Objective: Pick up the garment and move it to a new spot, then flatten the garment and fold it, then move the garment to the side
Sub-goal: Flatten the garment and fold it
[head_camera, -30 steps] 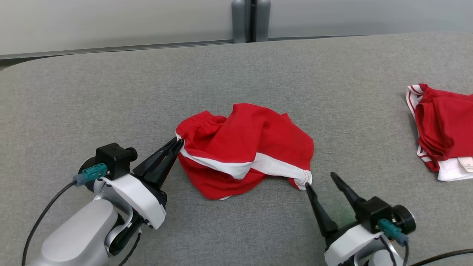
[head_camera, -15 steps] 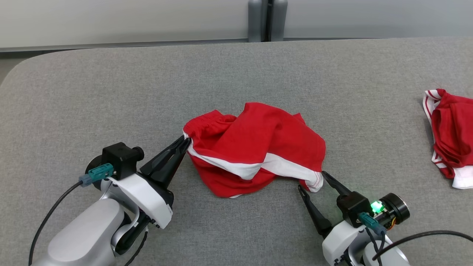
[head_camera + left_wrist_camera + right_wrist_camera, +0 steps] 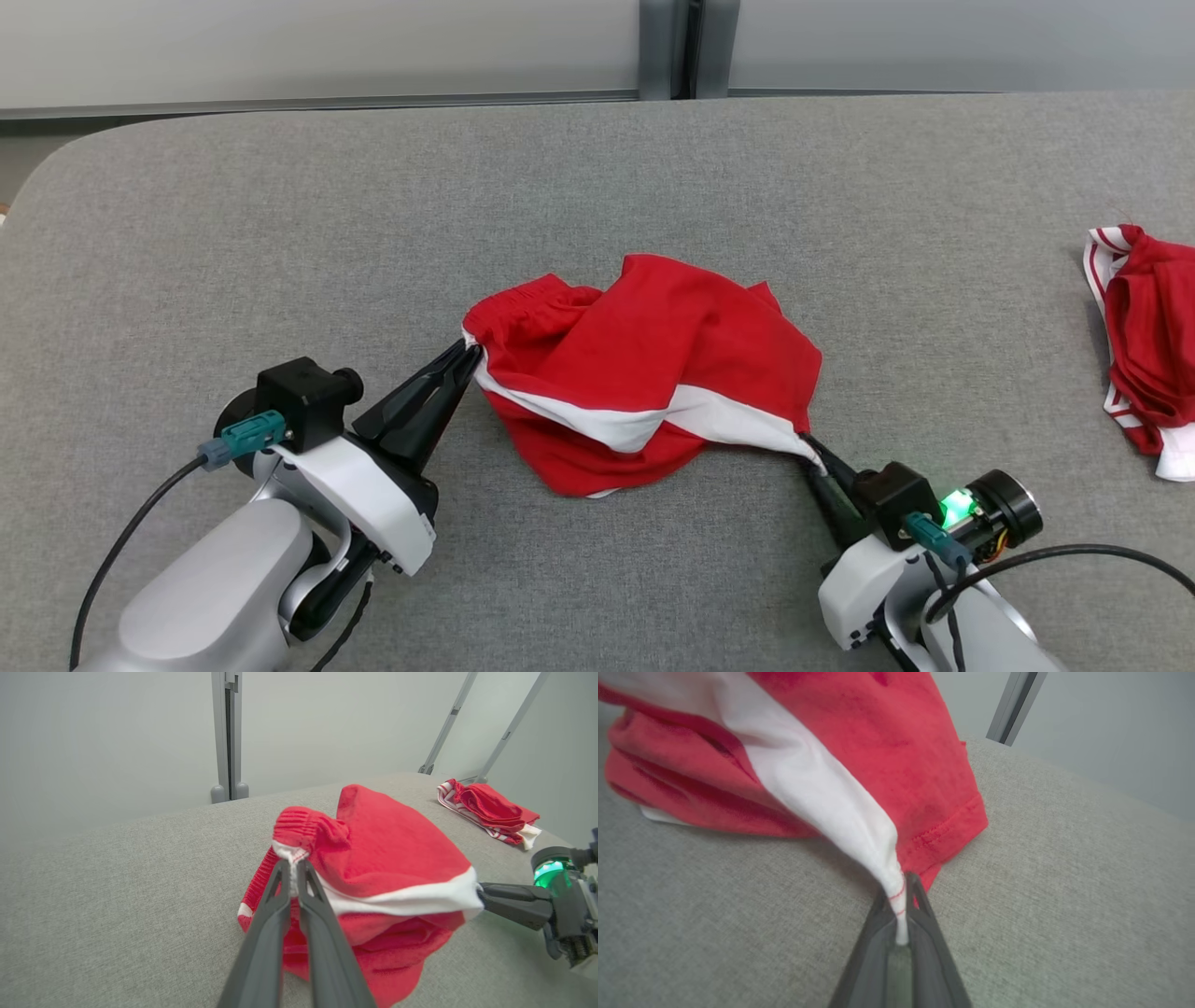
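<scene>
Garment (image 3: 644, 373), red with a white band, heaped on grey table (image 3: 280, 233) between the two grippers. Pinched at one end by left gripper (image 3: 467, 353), fingers closed tight on the white-edged corner of the ribbed waistband. Pinched at the other end by right gripper (image 3: 814, 455), fingers closed on the tip of the white band, drawn to a thin point.

From the head: both grips at once, cloth sagging onto the table between them. From the left wrist: waistband gathers just past the fingertips, and the right gripper side-on beyond the cloth, green light (image 3: 549, 870) glowing at its wrist. From the right wrist: red stitching on the white tip between the fingers, a stitched red hem just right of them.

Second red-and-white garment (image 3: 1144, 345) well apart, out past the right gripper's outer side, cut by the picture edge. Bare table ahead of both grippers up to the far edge, and wide on the left gripper's outer side as far as the rounded corner. Grey post (image 3: 686, 47) beyond the far edge.
</scene>
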